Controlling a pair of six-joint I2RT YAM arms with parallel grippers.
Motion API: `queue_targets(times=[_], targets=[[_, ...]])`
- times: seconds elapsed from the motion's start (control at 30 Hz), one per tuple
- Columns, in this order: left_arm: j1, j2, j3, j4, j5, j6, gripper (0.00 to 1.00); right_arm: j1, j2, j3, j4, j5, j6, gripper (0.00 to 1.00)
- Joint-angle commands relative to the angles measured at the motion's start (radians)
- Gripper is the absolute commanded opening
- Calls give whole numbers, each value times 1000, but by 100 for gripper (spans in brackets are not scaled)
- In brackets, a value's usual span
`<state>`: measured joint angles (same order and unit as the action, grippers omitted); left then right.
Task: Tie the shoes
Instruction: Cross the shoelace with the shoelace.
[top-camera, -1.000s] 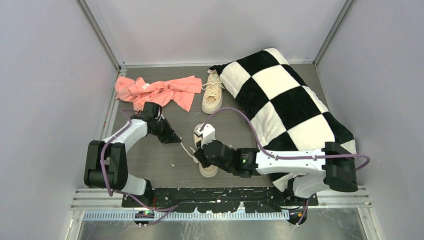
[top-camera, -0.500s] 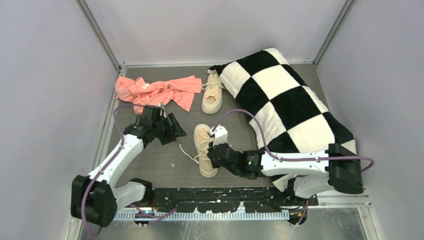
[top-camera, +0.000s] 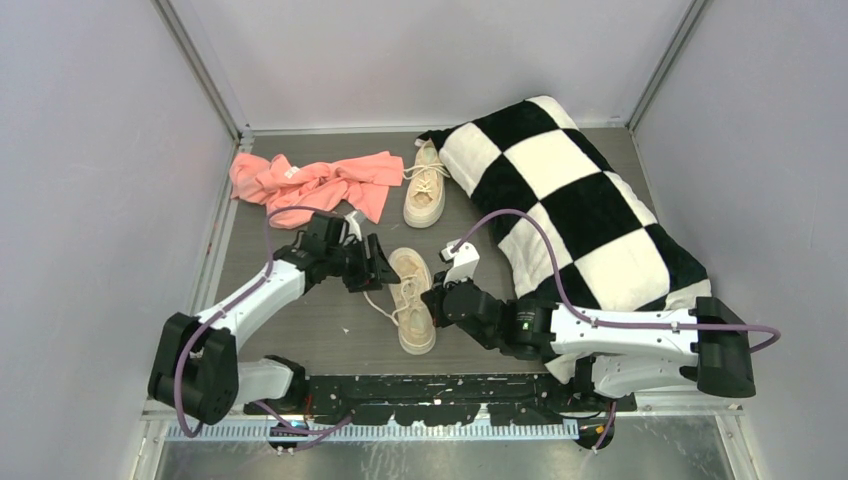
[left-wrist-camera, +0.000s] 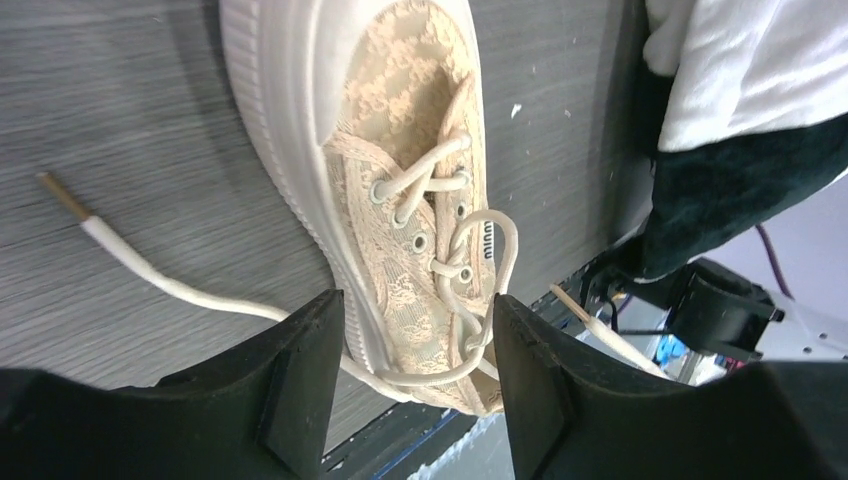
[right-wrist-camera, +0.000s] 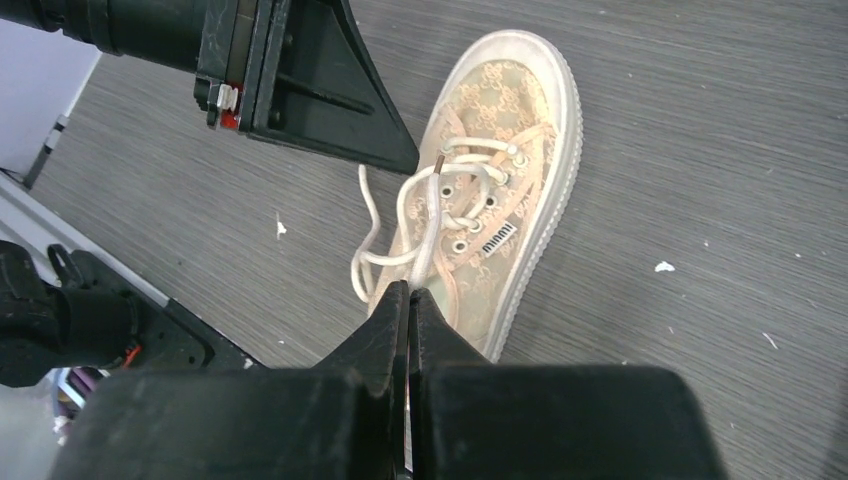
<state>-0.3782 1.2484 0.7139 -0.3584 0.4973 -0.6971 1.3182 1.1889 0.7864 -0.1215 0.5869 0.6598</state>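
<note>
The overhead camera looks down on the whole bench; both wrist cameras closely face the near shoe.

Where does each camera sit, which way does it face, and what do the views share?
Top external: above and behind the bases, facing down on the table; shows both arms, left gripper, right gripper, near shoe, far shoe, pillow, cloth.
Left wrist: on the left arm, facing down between its open fingers at the near shoe.
Right wrist: on the right arm, facing past the shut right gripper, which pinches a lace, at that shoe and the left gripper.
Shared: all three see the near shoe.
</note>
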Motion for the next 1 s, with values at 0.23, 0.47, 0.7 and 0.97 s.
queue_targets(times=[0.23, 0.47, 0.7, 0.97], targets=[[-51, 62, 36, 112, 61, -10, 40, -5, 23, -16, -14, 40, 42, 1], [-65, 74, 56, 116, 102, -9, 48, -5, 20, -21, -45, 47, 49, 1], [-93, 93, 57, 115, 116, 7, 47, -7, 14, -29, -53, 64, 64, 1], [-114, 139, 83, 118, 90, 11, 0, -13, -31, -50, -60, 57, 35, 1]])
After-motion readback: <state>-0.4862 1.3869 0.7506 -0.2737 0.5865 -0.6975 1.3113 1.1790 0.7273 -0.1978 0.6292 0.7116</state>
